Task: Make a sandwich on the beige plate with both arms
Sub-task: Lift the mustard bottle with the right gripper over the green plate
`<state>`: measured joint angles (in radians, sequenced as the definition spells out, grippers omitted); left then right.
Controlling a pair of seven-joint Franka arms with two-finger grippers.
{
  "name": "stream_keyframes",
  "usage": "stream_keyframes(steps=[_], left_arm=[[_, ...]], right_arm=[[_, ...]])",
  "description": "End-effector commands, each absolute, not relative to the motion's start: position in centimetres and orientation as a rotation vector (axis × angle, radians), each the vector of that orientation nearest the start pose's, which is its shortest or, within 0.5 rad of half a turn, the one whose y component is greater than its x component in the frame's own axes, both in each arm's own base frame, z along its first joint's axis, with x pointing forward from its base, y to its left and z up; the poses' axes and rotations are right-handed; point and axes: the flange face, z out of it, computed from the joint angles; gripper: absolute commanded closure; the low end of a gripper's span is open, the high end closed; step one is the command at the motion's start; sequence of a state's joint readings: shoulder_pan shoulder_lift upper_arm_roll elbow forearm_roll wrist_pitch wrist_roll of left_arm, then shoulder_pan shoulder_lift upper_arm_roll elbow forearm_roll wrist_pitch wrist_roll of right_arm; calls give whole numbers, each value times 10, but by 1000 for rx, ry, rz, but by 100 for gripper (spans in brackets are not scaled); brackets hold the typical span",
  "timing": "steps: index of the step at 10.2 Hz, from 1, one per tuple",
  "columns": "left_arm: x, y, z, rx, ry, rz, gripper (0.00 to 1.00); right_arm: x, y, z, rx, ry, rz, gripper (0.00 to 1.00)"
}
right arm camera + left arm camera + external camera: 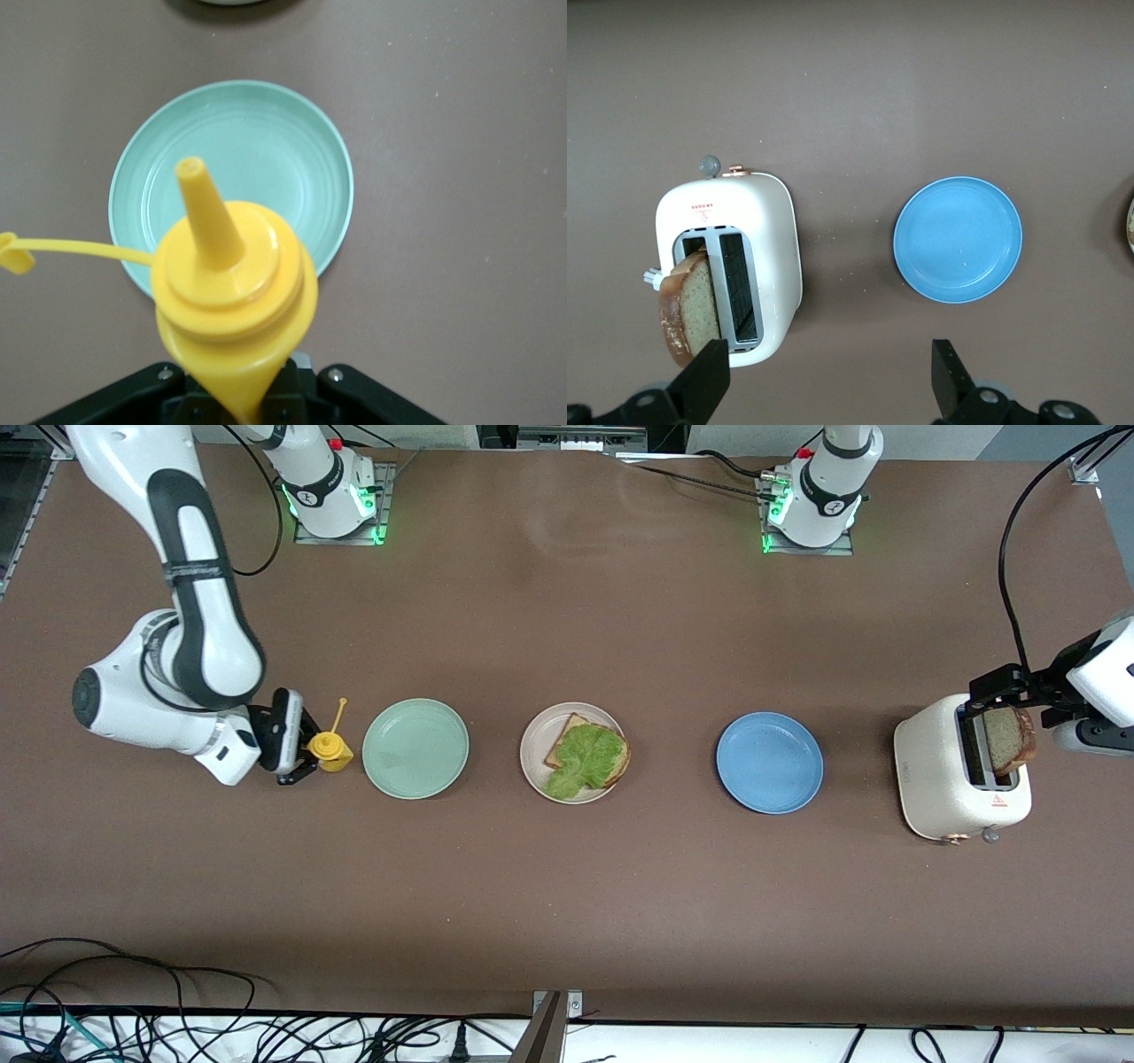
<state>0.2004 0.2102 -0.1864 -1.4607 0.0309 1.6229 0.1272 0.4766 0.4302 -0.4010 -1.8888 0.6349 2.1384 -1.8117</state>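
Note:
The beige plate (535, 755) lies mid-table with one brown bread slice (564, 744) on it and a green lettuce leaf (586, 757) on top. A second bread slice (1010, 740) stands in a slot of the white toaster (948, 797) and sticks out; it also shows in the left wrist view (687, 301). My left gripper (1001, 686) is over the toaster, open wide and empty (828, 381), with both fingers high above that slice. My right gripper (297, 748) is shut on a yellow squeeze bottle (330, 751), seen uncapped in the right wrist view (232, 283).
A mint-green plate (415, 747) lies beside the yellow bottle, toward the right arm's end. A blue plate (769, 762) lies between the beige plate and the toaster. Cables hang along the table's edge nearest the front camera.

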Motion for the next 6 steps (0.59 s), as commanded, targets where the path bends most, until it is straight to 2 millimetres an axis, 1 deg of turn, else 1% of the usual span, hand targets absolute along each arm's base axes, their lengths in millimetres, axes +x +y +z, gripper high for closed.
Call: stream_keyframes(steps=[1, 2, 3, 6], left_arm=[[616, 15, 563, -3124, 200, 62, 0], [616, 15, 563, -3123, 203, 62, 0], [616, 15, 562, -3123, 203, 64, 0], [616, 15, 561, -3121, 205, 67, 0]], right_arm=[[618, 135, 318, -2128, -1995, -186, 100], [616, 153, 321, -2172, -1974, -163, 100], [615, 178, 328, -2201, -1994, -151, 100], [598, 257, 343, -2327, -2050, -80, 100]])
